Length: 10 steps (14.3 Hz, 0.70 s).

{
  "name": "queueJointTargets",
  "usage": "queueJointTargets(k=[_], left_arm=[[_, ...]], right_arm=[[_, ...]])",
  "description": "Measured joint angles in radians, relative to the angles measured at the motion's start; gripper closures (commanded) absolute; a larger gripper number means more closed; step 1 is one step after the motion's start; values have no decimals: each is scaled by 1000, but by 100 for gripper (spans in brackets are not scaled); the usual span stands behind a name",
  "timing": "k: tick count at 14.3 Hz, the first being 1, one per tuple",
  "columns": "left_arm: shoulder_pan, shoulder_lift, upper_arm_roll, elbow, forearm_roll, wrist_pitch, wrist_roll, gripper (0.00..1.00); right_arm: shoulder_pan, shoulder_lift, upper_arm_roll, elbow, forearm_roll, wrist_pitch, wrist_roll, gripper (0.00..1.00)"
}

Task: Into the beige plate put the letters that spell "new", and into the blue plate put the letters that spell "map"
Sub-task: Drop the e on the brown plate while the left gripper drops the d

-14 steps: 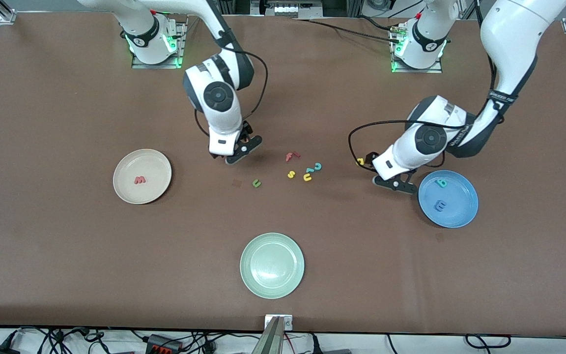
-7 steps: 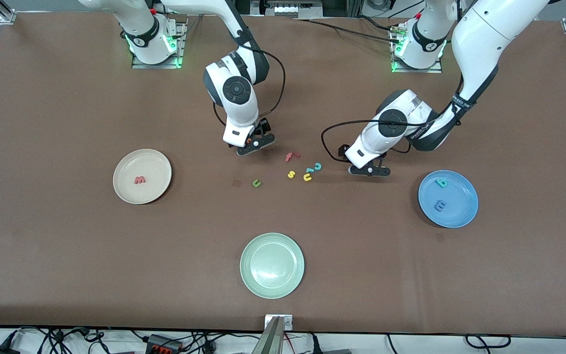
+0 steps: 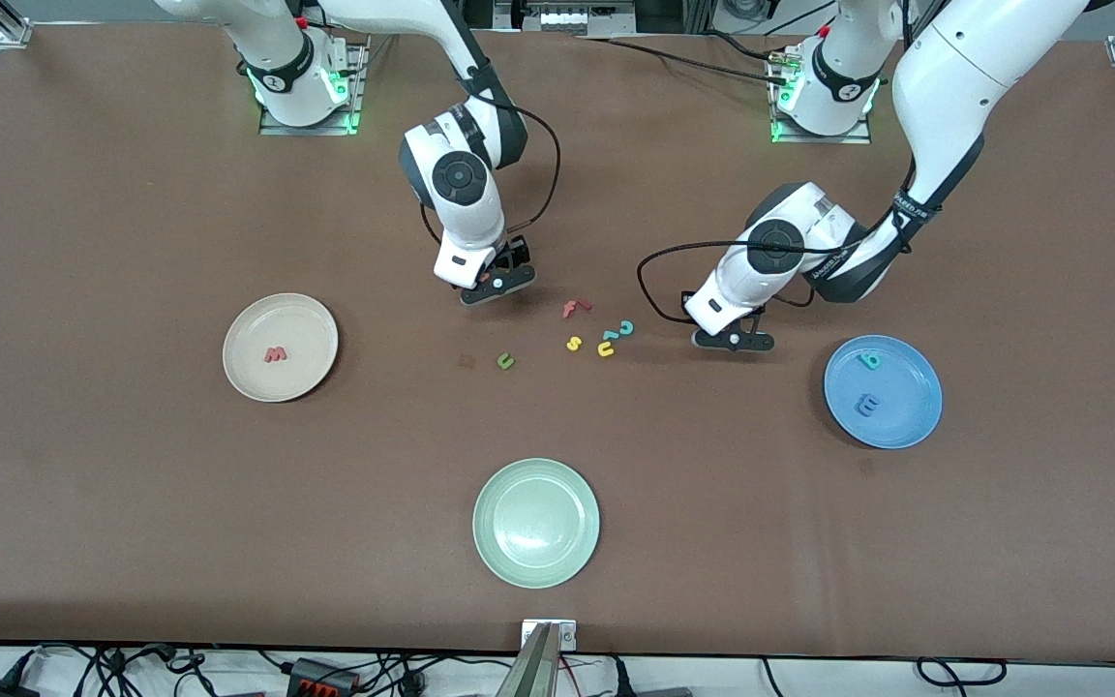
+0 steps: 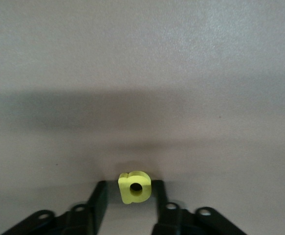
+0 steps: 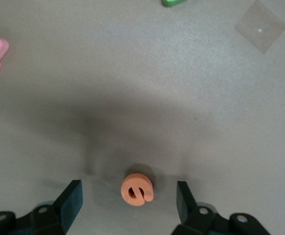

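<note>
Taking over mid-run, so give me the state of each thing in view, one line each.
left hand: fingers close beside the yellow a.
right hand: open, around the orange e.
beige plate: holds the red w.
blue plate: holds the teal p and blue m.
green n: loose on the table.
pale green plate: empty.

Since a second ago the left gripper (image 3: 734,340) has swung away from the blue plate (image 3: 883,391) toward the letter cluster, closing around the yellow a (image 4: 135,187); the right gripper (image 3: 492,287) shifted slightly toward that cluster, jaws narrowing.
</note>
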Motion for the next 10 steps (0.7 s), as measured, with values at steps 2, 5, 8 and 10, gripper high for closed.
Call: queueJointTargets(k=[2,5,8,10], left_arm=[[1,-1,0,1,0,0,0,88],[9,-5,0,9,1,-6,1,89],[19,-46,0,77,4,-183,34,89],[23,-78,0,178,4,-367,129,89]], right_arm=[[0,0,0,-8,0,0,5,18],[0,0,0,-14,0,0,12,26],[2,0,0,-15,0,0,18,49],[3,-2,-1,-15,0,0,20,54]])
